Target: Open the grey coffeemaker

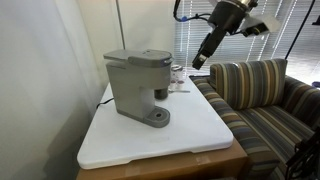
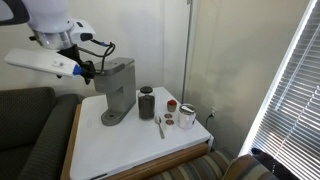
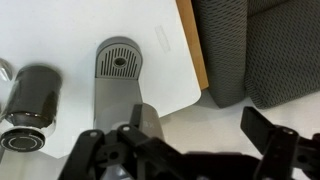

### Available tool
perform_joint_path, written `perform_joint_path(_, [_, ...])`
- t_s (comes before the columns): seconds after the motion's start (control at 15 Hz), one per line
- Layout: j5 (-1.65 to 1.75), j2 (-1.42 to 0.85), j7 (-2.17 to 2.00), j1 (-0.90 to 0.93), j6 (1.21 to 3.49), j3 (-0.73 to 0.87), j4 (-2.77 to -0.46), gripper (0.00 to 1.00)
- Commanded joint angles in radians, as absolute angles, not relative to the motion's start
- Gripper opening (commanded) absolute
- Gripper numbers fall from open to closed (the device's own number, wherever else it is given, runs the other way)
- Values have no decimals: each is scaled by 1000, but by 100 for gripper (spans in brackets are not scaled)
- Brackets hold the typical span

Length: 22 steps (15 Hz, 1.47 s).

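The grey coffeemaker [image 1: 134, 84] stands on the white table top, and its top lid looks down and shut. It shows in both exterior views [image 2: 116, 86]. In the wrist view I look down on its round drip base [image 3: 120, 61]. My gripper [image 1: 200, 60] hangs in the air beside the machine at about lid height, on the couch side, and touches nothing. It also shows beside the machine's top in an exterior view [image 2: 87, 69]. In the wrist view the gripper [image 3: 204, 128] is open and empty, with table and couch showing between the fingers.
A dark jar [image 2: 147, 102], a light jar [image 2: 186, 117] and a spoon [image 2: 160, 125] stand beside the machine on the white table top [image 1: 190, 135]. A striped couch [image 1: 260, 95] sits against the table edge. Window blinds [image 2: 295, 90] are nearby.
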State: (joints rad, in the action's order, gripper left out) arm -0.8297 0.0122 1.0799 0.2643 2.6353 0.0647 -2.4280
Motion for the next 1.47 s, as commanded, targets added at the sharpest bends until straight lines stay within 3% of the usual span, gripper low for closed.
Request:
perform_joint_path(0.0, [-829, -31, 1060, 198, 2671, -10, -2400, 100])
perform_joint_path(0.07, [-827, -38, 1051, 190, 2681, -22, -2395, 100])
perform_joint_path(0.2, [-818, -56, 1031, 179, 2696, -41, -2381, 74])
perform_joint_path(0.87, [-827, -125, 1021, 222, 2776, -23, -2325, 3])
perform_joint_path(1.4, [-843, -165, 1030, 225, 2826, -23, -2296, 0])
